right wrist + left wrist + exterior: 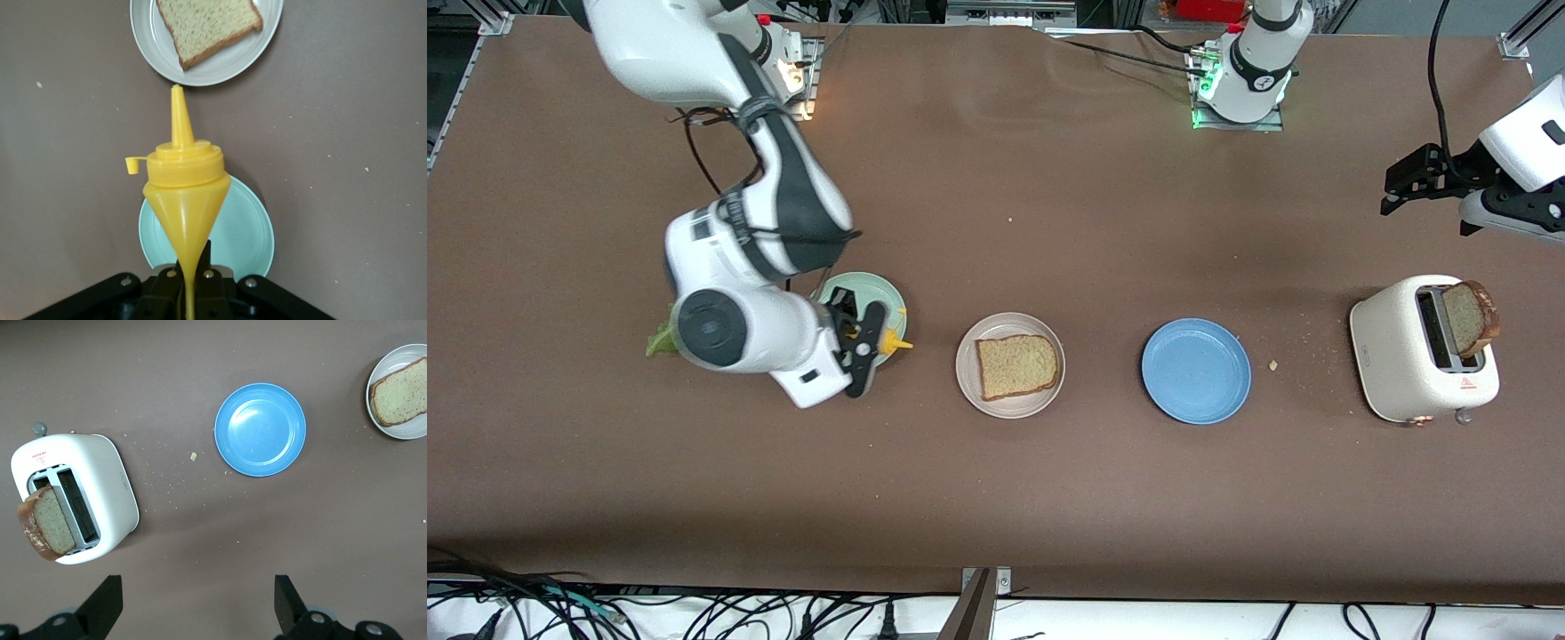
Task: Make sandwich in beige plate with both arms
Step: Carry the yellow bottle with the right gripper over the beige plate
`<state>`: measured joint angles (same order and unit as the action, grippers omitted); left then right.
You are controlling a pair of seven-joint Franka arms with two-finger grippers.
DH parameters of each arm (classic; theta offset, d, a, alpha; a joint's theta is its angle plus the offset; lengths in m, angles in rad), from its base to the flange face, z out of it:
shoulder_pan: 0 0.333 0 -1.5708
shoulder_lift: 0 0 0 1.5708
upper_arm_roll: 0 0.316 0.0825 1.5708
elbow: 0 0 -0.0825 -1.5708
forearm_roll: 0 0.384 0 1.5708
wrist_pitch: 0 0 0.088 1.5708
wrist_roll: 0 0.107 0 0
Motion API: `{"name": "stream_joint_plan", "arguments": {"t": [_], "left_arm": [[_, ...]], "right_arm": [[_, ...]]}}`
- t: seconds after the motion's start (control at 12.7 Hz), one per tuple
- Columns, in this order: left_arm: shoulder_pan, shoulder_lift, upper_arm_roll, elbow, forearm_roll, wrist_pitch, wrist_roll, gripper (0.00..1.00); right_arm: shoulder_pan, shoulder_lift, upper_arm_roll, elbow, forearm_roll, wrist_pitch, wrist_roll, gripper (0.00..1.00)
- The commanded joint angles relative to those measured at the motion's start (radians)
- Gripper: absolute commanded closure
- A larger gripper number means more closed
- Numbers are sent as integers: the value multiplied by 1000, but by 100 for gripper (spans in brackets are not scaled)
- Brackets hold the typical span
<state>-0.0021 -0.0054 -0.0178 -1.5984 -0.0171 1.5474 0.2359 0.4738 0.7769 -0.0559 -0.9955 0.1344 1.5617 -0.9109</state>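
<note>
The right end effector point(864, 342), clamped on the yellow bottle point(185, 200) over the mint plate point(880, 293), points its nozzle toward the bread point(1016, 365) on the beige plate point(969, 356); the left end effector point(197, 607) hangs wide open near the toaster point(1400, 356).

Both arms are glossy white, rounded shells joined by black bands. The right arm point(756, 258) carries a dark grey panel along its forearm, black cables cinched against it, and a round black cap on its wrist housing. Just above the black right gripper point(860, 342) sit small screws. The left arm point(1525, 142) trails a black cable; its black left gripper point(1400, 191) has blunt, angular fingers point(103, 603).
</note>
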Motion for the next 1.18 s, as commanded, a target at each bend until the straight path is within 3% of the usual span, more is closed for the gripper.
{"name": "stream_joint_plan", "arguments": {"t": [0.0, 0.32, 0.79, 1.1], "left_arm": [[1, -1, 1, 9, -9, -6, 3, 0], [1, -1, 1, 11, -9, -6, 5, 0], [2, -2, 2, 9, -9, -6, 5, 0], [2, -2, 1, 9, -9, -6, 5, 0]], "right_arm": [[81, -7, -10, 11, -120, -6, 21, 100], [238, 15, -8, 8, -306, 14, 30, 100], [338, 119, -7, 0, -479, 12, 104, 100], [359, 157, -7, 0, -509, 12, 127, 99]]}}
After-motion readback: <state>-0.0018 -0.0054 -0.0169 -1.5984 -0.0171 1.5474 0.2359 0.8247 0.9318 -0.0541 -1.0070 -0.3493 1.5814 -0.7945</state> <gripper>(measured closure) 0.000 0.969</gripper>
